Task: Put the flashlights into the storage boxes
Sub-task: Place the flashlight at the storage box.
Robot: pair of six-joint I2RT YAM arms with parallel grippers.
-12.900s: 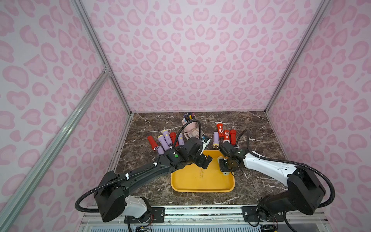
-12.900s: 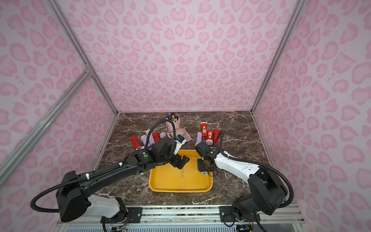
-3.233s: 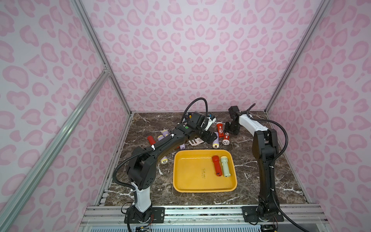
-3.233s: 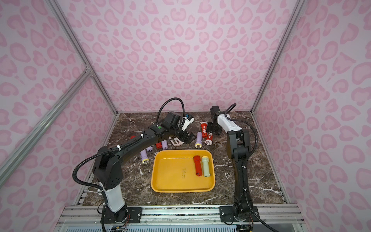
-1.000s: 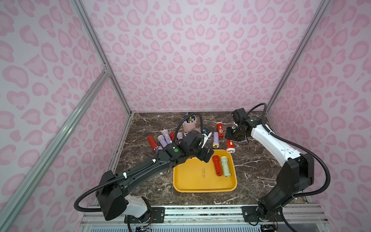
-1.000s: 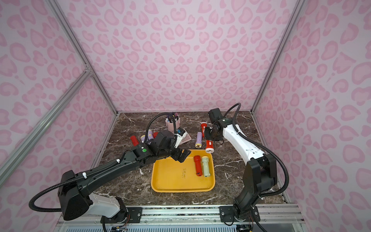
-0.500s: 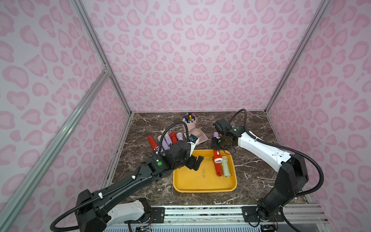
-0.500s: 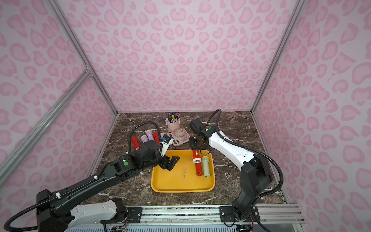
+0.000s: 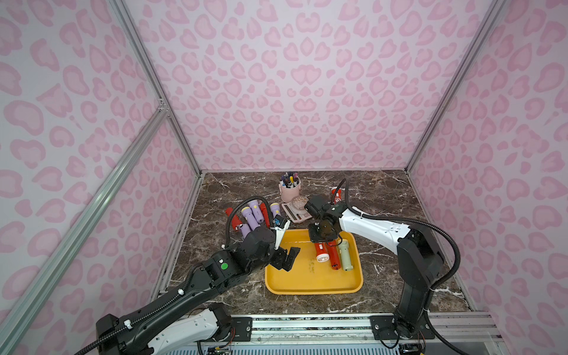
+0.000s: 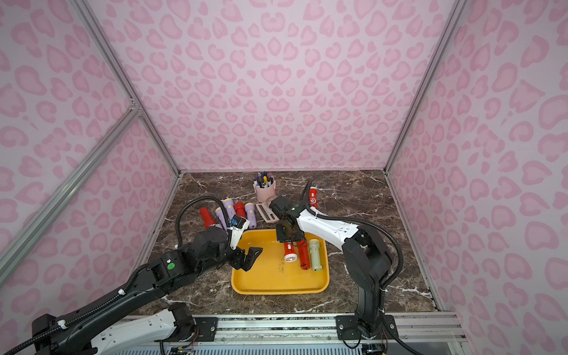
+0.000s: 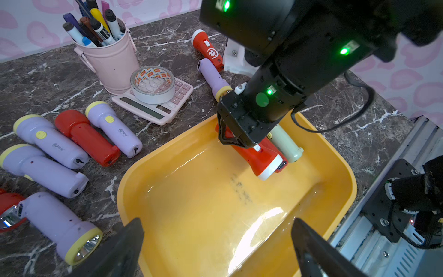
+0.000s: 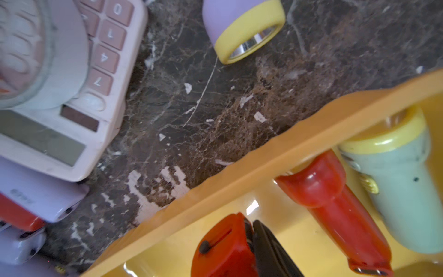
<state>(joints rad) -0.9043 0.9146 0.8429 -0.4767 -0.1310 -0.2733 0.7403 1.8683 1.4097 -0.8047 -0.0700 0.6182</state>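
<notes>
The yellow-orange storage box (image 9: pixel 310 290) (image 10: pixel 276 290) lies at the front middle of the marble table. My right gripper (image 9: pixel 321 242) (image 12: pixel 249 239) is shut on a red flashlight with a white head (image 9: pixel 320 252) (image 11: pixel 259 158), tilted head-down just inside the box's far rim. Beside it in the box lie another red flashlight (image 9: pixel 333 255) (image 12: pixel 335 203) and a pale green one (image 9: pixel 345 253) (image 12: pixel 402 191). My left gripper (image 9: pixel 285 258) (image 11: pixel 217 223) hangs open and empty over the box's left part. Several lilac and red flashlights (image 9: pixel 252 215) (image 11: pixel 72 136) lie left of the box.
A pink pen cup (image 9: pixel 289 192) stands at the back, with a pink calculator (image 11: pixel 153 110) and a tape roll (image 11: pixel 153 84) on it in front. A red flashlight (image 9: pixel 336 195) and a lilac one (image 11: pixel 212 76) lie behind the right arm.
Over the last second my right gripper carried the red flashlight from the back of the table down into the box. My left gripper drew back toward the box's near left part, still open.
</notes>
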